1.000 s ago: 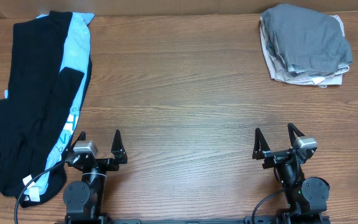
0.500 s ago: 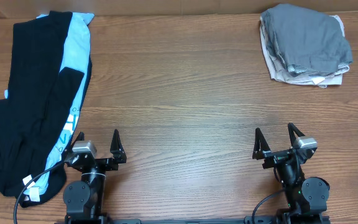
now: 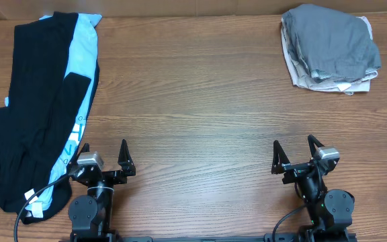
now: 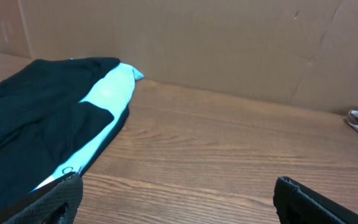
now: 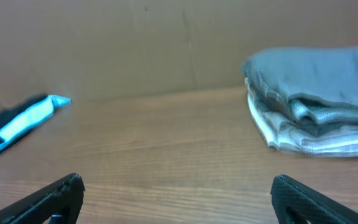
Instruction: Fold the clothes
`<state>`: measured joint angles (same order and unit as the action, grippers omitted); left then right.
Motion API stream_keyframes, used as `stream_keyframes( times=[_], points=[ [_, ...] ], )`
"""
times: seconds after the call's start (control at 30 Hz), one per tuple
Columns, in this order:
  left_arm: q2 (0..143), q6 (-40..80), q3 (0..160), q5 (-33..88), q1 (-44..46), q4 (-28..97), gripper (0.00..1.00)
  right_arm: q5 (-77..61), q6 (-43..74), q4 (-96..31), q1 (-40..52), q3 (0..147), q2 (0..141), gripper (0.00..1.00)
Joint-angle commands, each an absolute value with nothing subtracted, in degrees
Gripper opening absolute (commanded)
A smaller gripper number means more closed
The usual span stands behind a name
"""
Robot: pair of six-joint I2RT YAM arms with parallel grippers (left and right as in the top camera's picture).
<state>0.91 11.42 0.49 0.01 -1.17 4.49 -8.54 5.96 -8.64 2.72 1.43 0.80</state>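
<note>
Now, left gripper [image 3: 106, 145]: spread wide, empty, beside black shirt [image 3: 32, 101], likely next.
Right gripper [image 3: 293, 142]: spread, empty.
Grey stack [image 3: 331, 47]: folded, set aside far right.
Blue shirt [image 3: 80, 60]: underneath black.

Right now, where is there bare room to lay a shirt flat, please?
The table is bare in the middle, between the black T-shirt at left and the grey stack far right. Crowded: left edge, and near edge around the left gripper and right gripper.
</note>
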Motion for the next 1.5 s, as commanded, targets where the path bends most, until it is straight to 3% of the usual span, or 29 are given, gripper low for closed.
stream_keyframes(
  times=[0.0, 0.23, 0.43, 0.77, 1.07, 1.2, 1.47],
  points=[
    [0.3, 9.6, 2.0, 0.9, -1.5, 6.2, 1.00, -9.0, 4.8, -12.8, 2.8, 5.0, 0.2, 1.00],
    [5.0, 8.5, 10.4, -2.2, -1.5, 13.8, 1.00, -8.0, 4.1, -17.4, 2.8, 10.5, 0.7, 1.00],
    [17.6, 8.5, 21.5, -3.7, -1.5, 15.9, 1.00, -7.5, 4.5, -18.5, 2.8, 16.8, 7.3, 1.00],
    [46.4, 7.7, 50.3, -4.0, -1.5, 28.6, 1.00, -7.5, 4.5, -29.6, 2.8, 40.2, 34.0, 1.00],
    [73.1, 7.2, 80.9, -4.0, -1.5, 54.4, 1.00, -9.6, 4.5, -50.6, 2.8, 66.6, 62.0, 1.00],
    [80.9, 2.7, 85.3, -5.3, -1.5, 56.5, 1.00, -11.1, 4.5, -53.6, 2.8, 73.5, 71.3, 1.00],
    [90.1, -4.8, 85.3, -6.5, -3.3, 53.4, 1.00, -21.1, 4.5, -51.5, 2.8, 73.9, 80.4, 1.00]
  ],
)
